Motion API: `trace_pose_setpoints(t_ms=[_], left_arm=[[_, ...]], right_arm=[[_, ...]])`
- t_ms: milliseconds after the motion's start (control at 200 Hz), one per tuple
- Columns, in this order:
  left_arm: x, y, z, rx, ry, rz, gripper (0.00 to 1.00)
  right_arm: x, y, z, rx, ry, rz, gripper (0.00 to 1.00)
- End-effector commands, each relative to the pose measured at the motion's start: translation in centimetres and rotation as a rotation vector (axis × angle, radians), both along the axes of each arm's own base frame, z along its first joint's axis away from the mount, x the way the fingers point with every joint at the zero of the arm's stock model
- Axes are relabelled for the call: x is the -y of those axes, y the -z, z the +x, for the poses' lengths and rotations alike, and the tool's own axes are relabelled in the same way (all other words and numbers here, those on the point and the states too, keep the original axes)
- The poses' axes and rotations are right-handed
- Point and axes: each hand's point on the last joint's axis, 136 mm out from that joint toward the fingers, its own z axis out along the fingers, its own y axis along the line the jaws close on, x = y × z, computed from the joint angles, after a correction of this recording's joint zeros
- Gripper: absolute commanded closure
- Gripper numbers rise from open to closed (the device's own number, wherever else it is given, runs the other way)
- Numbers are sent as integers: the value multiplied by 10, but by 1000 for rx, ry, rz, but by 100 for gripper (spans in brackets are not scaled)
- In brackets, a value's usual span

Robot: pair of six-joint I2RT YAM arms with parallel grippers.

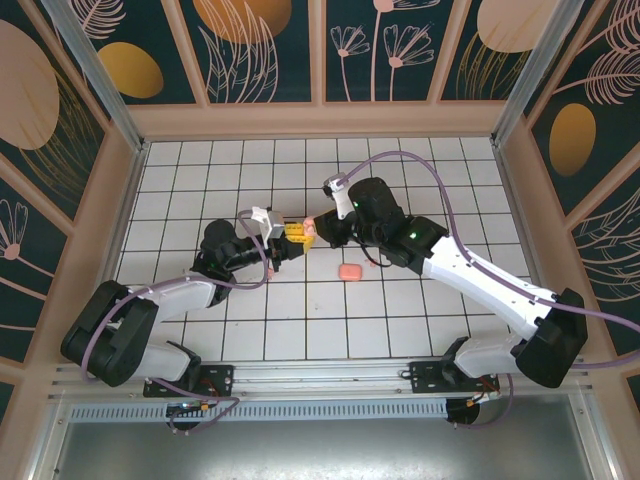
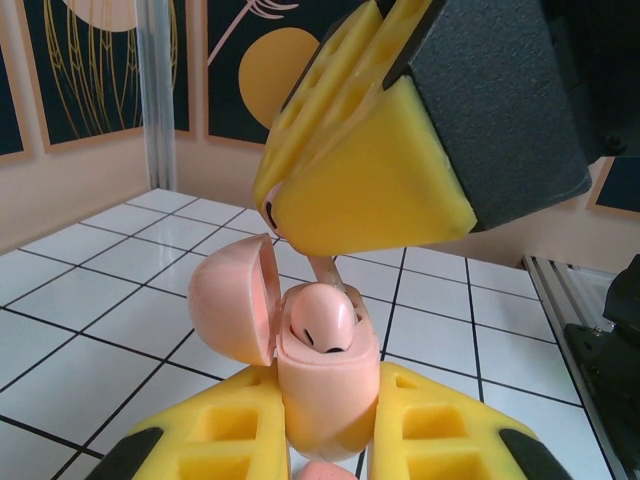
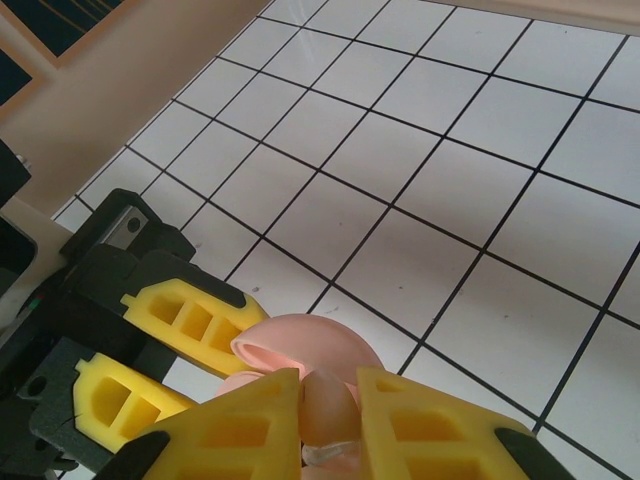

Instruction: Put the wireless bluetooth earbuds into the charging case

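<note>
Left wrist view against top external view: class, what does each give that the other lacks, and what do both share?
Left wrist: the charging case, lid swung open, an earbud in its open top. Top external: left arm and right arm whole, and a loose pink piece on the tiles nearer their bases. Shared: left gripper gripping the case, right gripper closed just above it.

**Three views, one shared spot**

From above and behind the arm bases, I'm looking down on the whole tiled tabletop (image 1: 320, 320). My left wrist camera is sitting very close, facing nearly level across it. My right wrist camera is peering steeply down. All three are sharing the open charging case (image 2: 325, 395).
</note>
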Motion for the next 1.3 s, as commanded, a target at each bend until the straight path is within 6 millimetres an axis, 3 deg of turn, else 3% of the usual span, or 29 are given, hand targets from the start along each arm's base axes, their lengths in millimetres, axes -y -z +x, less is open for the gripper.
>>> trace_pose_setpoints(t_ms=[0,951,1296], left_arm=[[3,-22,1,54,12,-51,89],[1,-36,3,77,-15,-84,88],[2,-34,2,79,-13,-76,89]], right_arm=[[0,-10,3,43,15,8,82],[-6,1,-9,61,-6,-54,82],[-4,-17,-9,64,21,24,71]])
